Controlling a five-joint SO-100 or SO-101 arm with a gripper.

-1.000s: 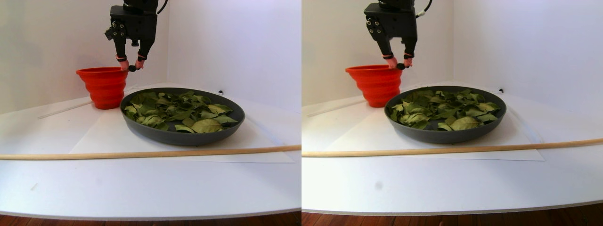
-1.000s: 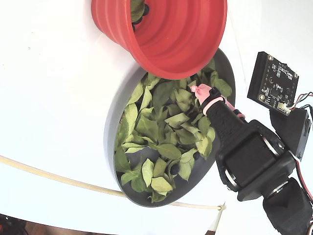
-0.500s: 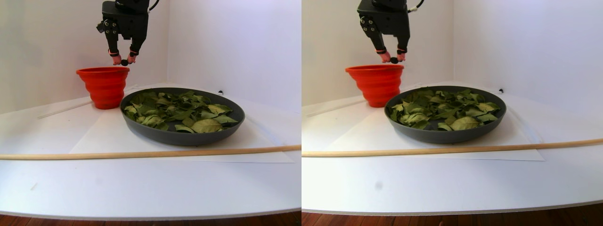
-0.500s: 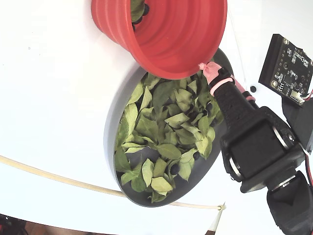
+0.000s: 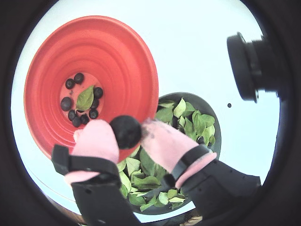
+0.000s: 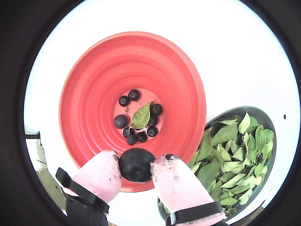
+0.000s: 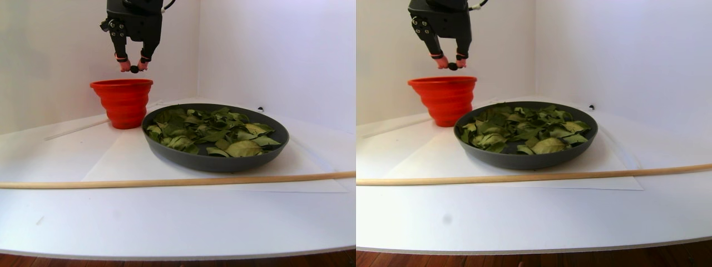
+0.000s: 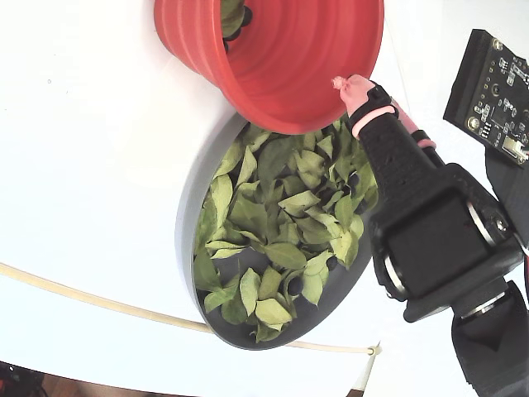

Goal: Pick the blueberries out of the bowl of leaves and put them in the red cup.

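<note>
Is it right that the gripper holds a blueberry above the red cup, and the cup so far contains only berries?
Not quite. The gripper does hold a blueberry above the red cup, but a wrist view shows the cup contains not only berries: a green leaf lies among them.

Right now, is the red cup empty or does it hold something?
Not empty: the red cup holds several blueberries and one leaf at its bottom.
</note>
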